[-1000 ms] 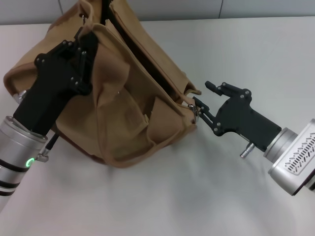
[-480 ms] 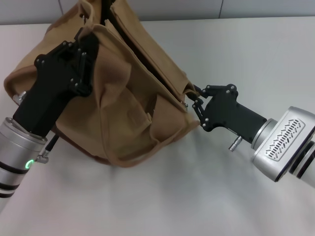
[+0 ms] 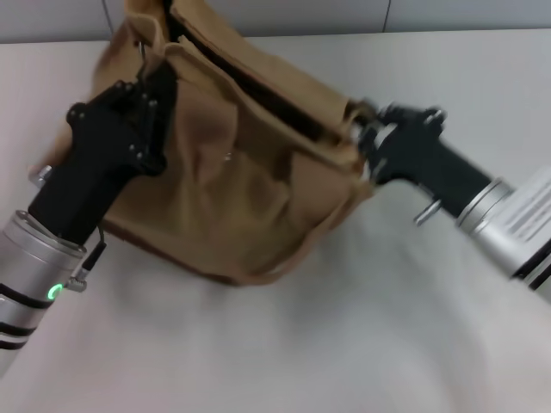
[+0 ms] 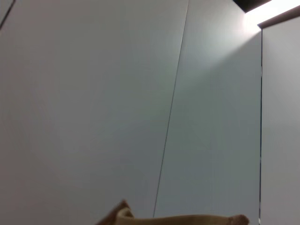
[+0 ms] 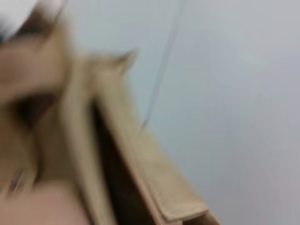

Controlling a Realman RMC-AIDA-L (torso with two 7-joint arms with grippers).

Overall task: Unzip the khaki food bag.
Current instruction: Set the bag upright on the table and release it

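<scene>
The khaki food bag (image 3: 258, 185) lies slumped on the white table in the head view, its dark top opening (image 3: 250, 82) running from the far left toward the right end. My left gripper (image 3: 157, 77) is shut on the bag's fabric at its far left top, near a strap. My right gripper (image 3: 366, 139) is shut at the bag's right end, where the zipper pull sits; the pull itself is hidden by the fingers. A strip of the bag shows in the left wrist view (image 4: 178, 219), and the blurred bag edge covers the left and lower middle of the right wrist view (image 5: 117, 140).
The white table (image 3: 344, 344) stretches in front of and to the right of the bag. A grey wall (image 3: 301, 13) runs behind the table's far edge, close to the bag's top.
My right gripper closed on the bag's right end, then moved up and away, dragging that end with it. The bag stretched and shifted right. The left arm barely moved.
</scene>
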